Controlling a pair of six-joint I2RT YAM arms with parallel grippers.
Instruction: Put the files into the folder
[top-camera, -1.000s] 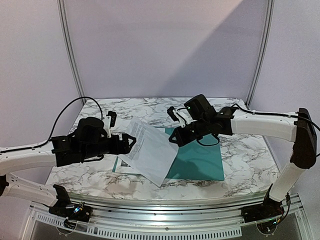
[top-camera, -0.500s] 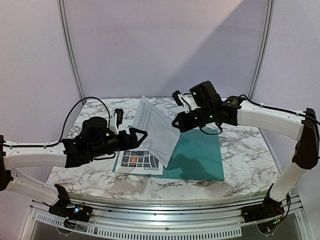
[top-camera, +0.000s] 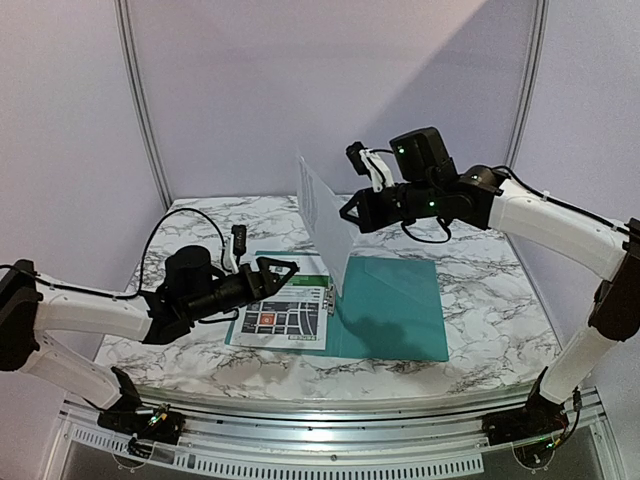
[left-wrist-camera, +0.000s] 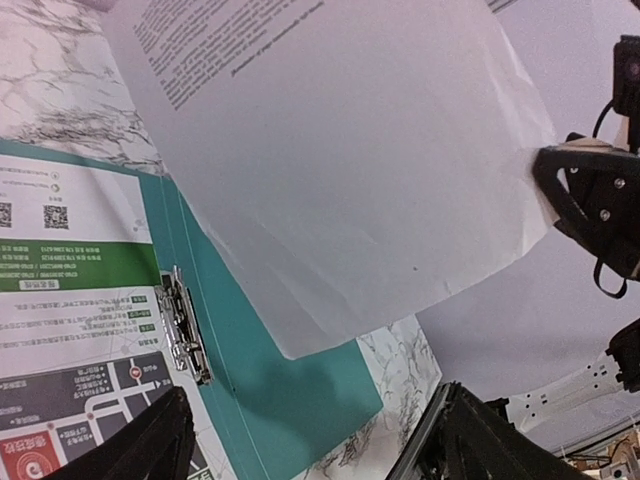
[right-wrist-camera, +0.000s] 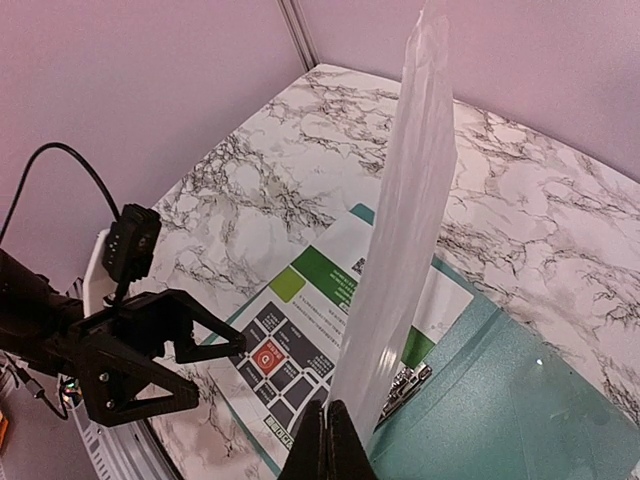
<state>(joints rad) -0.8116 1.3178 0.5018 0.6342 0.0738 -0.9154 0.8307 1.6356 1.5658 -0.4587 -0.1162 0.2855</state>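
My right fingers (top-camera: 348, 212) were clamped on one edge of the white sheet (top-camera: 322, 215). It hung upright in the upper middle of the frame, its long axis pointing down at the open folder (top-camera: 400, 310) on the tabletop (top-camera: 200, 345). My left fingers (top-camera: 282, 272), spread apart, hovered nearer the folder, over the map sheet (top-camera: 285, 320) lying on its left half.
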